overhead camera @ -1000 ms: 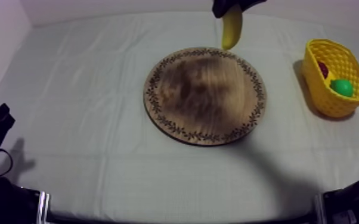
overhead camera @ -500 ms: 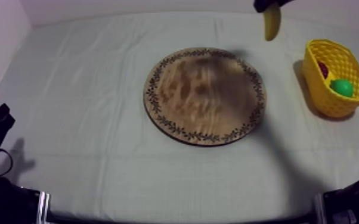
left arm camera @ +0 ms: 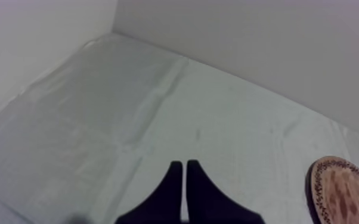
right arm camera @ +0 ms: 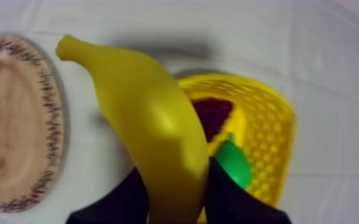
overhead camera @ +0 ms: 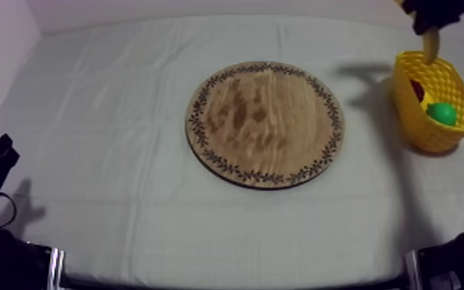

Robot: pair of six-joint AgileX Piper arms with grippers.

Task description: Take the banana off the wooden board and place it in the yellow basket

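right gripper (right arm camera: 173,193): pinching the banana (right arm camera: 152,131) around its middle, both ends stick out past the fingers
banana: in the air, roughly over the yellow basket (right arm camera: 277,122) rim, wooden board (right arm camera: 15,119) off to the side
handling: probably light, stiff, slick plastic; grip across the fat middle
left gripper (left arm camera: 185,173): pressed together, idle

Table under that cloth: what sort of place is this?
Probably a robot practice bench, not a kitchen: a grey-white cloth-covered table, a black two-fingered right claw holding a yellow toy banana above a yellow plastic basket, and a round wooden board.
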